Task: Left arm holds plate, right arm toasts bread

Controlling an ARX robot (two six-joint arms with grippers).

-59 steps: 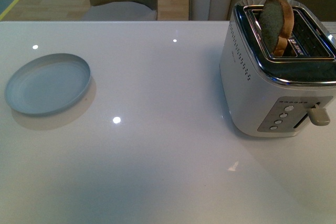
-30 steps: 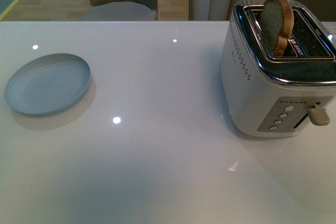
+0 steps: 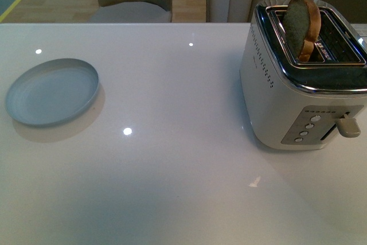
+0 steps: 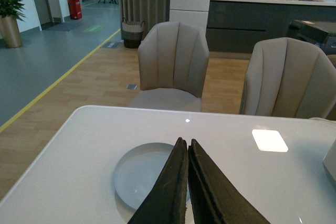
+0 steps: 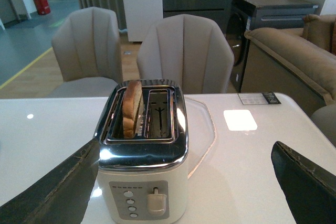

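The pale blue-grey plate (image 3: 51,91) lies empty on the white table at the left. A slice of bread (image 3: 301,27) stands upright in the left slot of the white and chrome toaster (image 3: 298,84) at the right, its top sticking out. No arm shows in the front view. In the left wrist view my left gripper (image 4: 184,142) is shut with nothing in it, its tips over the plate (image 4: 137,174). In the right wrist view my right gripper (image 5: 186,166) is open, its wide-apart fingers either side of the toaster (image 5: 142,156), with the bread (image 5: 132,107) in the slot beyond.
The toaster's lever (image 3: 347,125) and several buttons face the table's front edge. Two beige chairs (image 4: 173,64) stand behind the table's far edge. A small card (image 5: 257,98) lies on the table beyond the toaster.
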